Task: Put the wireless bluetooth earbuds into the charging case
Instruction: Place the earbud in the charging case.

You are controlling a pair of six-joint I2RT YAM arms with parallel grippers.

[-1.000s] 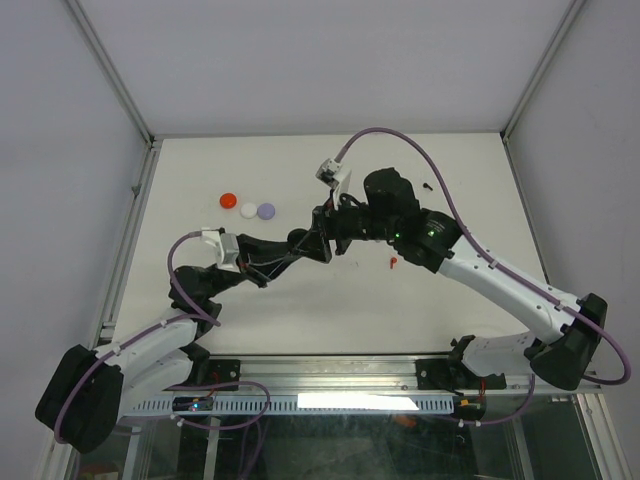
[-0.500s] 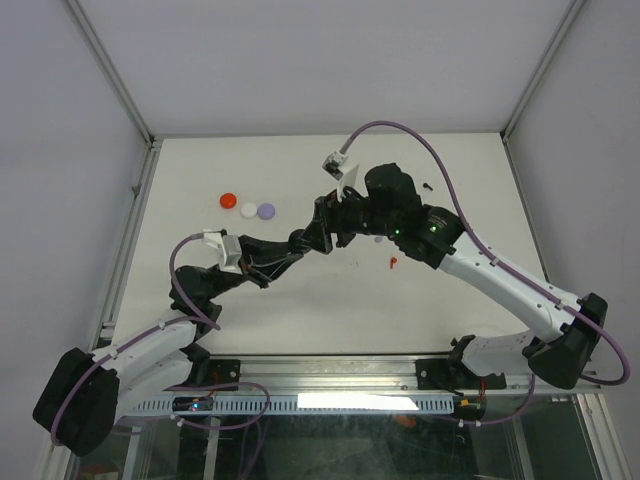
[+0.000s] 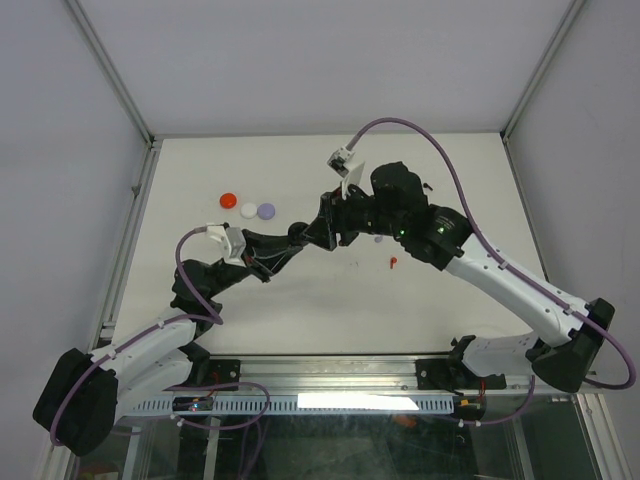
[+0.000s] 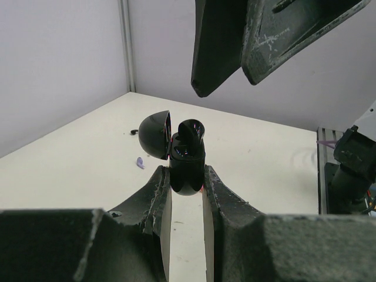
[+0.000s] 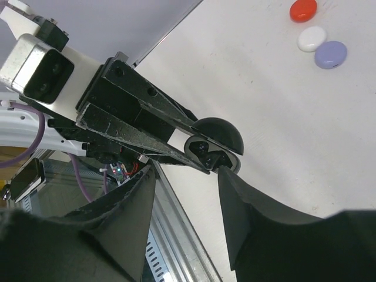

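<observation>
We start with the white tabletop [image 3: 300,300], and both arms are reaching in over its middle. The left arm [image 3: 150,340] comes up from the near left corner, while the right arm [image 3: 500,280] sweeps in from the near right, and the two meet nose to nose above the centre.

On to the left tool [image 4: 187,182]: its two fingers are clamped on the lower half of the black charging case [image 4: 187,170], and it holds the case upright and clear of the tabletop. The right tool [image 5: 188,173] hangs just above the case with its fingers [image 5: 252,217] spread apart. We see nothing between them, and from the left wrist view they are not touching the case.

The case's domed lid [image 4: 154,135] is hinged back to the left, wide open. One black earbud [image 4: 191,130] sits in the case, its rounded head standing up above the rim. We cannot tell whether it is pushed all the way home.

Off to the far left of the tabletop lie three round discs in a short row, red [image 5: 303,10], white [image 5: 311,38] and lavender [image 5: 331,54], well apart from the action.

Down to the little ones now. A red earbud [image 3: 393,262] lies loose on the tabletop under the right arm, a lavender earbud [image 4: 140,163] lies under the right tool, and a second black earbud [image 3: 427,185] lies farther back.
</observation>
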